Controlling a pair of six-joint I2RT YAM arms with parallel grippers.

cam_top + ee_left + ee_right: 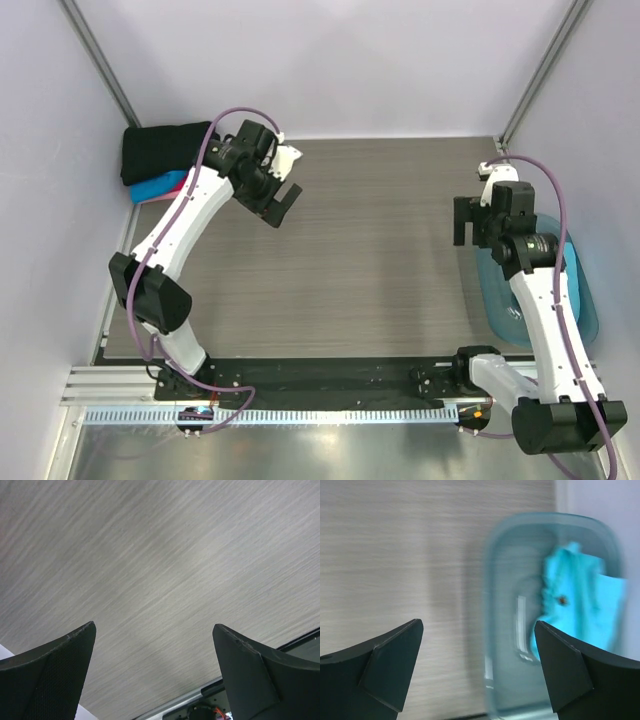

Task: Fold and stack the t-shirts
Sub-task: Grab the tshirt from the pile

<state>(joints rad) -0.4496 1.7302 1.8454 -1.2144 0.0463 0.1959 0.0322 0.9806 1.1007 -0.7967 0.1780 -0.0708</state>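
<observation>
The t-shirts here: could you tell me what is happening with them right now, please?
Nothing is held right now. The left gripper and right gripper hover over the table, fingers open and empty. A folded stack of t-shirts, black on top, sits at the far left corner; a crumpled turquoise t-shirt lies in the teal tub on the right.

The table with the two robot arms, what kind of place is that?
Probably a robot lab's test booth: plain walls box in a wood-grain table, the left arm and right arm are bolted at its near edge, and folded t-shirts sit in a corner.
</observation>
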